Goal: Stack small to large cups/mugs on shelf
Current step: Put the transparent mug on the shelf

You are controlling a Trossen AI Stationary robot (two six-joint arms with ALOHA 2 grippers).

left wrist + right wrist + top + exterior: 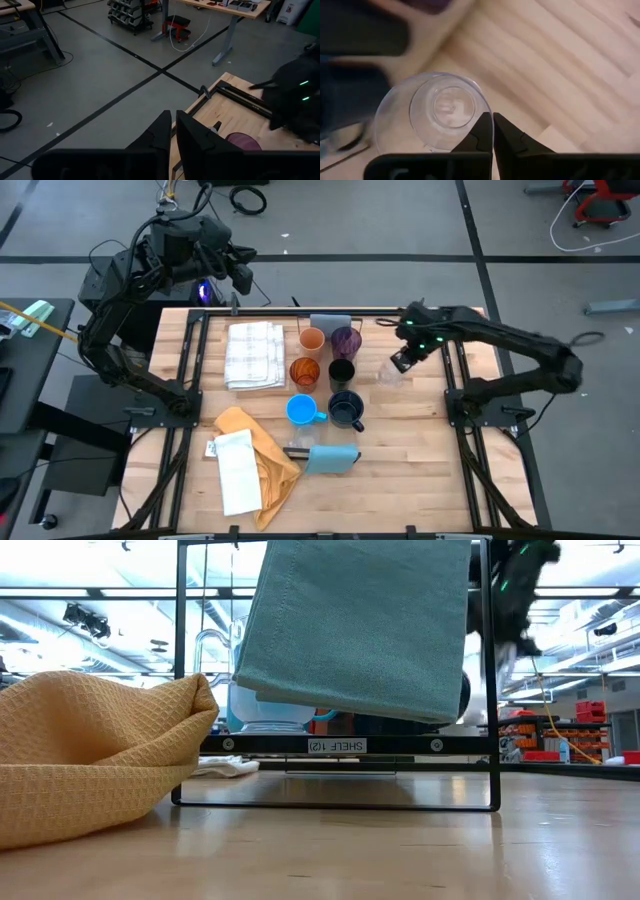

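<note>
Slatted wooden table (420, 470), carrying 7 cups (325, 380) clustered mid-table, white towel (254, 354), yellow cloth (262, 460), white paper (238, 470), teal cloth (332, 459).

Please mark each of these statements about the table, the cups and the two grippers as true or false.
1. The right gripper is shut on the rim of the clear glass. True.
2. The left gripper is holding the purple cup. False: it is raised beyond the table's far edge, holding nothing.
3. The bright blue mug stands beside the navy mug. True.
4. The white checked towel covers the orange cup. False: the towel lies flat on the table, with the orange cup apart from it.
5. A yellow cloth lies on the table near its front edge. True.
</note>
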